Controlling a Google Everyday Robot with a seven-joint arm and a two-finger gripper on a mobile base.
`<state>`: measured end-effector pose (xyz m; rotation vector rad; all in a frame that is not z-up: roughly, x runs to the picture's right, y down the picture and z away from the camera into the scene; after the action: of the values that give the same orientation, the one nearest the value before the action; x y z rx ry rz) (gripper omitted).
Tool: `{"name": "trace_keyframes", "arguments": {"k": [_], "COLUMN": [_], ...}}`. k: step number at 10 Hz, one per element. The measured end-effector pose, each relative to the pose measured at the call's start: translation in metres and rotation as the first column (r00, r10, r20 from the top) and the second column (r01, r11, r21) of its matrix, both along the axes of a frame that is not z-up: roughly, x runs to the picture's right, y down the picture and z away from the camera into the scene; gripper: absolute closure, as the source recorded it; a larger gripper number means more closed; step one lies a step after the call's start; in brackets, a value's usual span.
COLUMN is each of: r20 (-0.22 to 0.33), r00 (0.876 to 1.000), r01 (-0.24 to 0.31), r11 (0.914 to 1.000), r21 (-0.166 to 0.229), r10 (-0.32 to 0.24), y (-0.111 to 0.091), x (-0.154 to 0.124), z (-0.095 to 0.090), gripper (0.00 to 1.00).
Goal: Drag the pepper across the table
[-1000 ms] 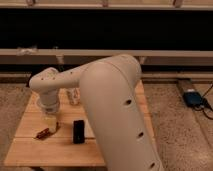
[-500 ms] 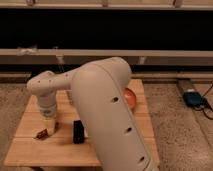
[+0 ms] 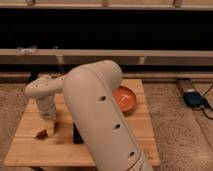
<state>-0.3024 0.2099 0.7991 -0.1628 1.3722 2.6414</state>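
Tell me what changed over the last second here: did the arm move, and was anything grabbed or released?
The claw came down toward the table and now sits open, close beside the pepper, with nothing taken hold of. The arm's thick link shifted left, uncovering the orange bowl and hiding most of the black slab. Pepper, bowl and slab stayed where they were.

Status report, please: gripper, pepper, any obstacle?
Gripper open, low over the table, picture's left part. Pepper lying close beside it, not gripped. Black slab close on the gripper's other side.
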Motion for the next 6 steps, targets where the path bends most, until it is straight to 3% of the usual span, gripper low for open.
{"name": "trace_keyframes", "arguments": {"k": [2, 3, 6], "r20": [-0.031, -0.043, -0.089], "r00": [0.999, 0.999, 0.995], "r01": [0.007, 0.011, 0.044], "r11": [0.9998, 0.9996, 0.9979], "r21": [0.019, 0.027, 0.046], "r10": [-0.006, -0.010, -0.040], "y": [0.002, 0.003, 0.010], "x": [-0.002, -0.002, -0.004], "z": [0.009, 0.012, 0.016], "gripper": [0.30, 0.36, 0.64]}}
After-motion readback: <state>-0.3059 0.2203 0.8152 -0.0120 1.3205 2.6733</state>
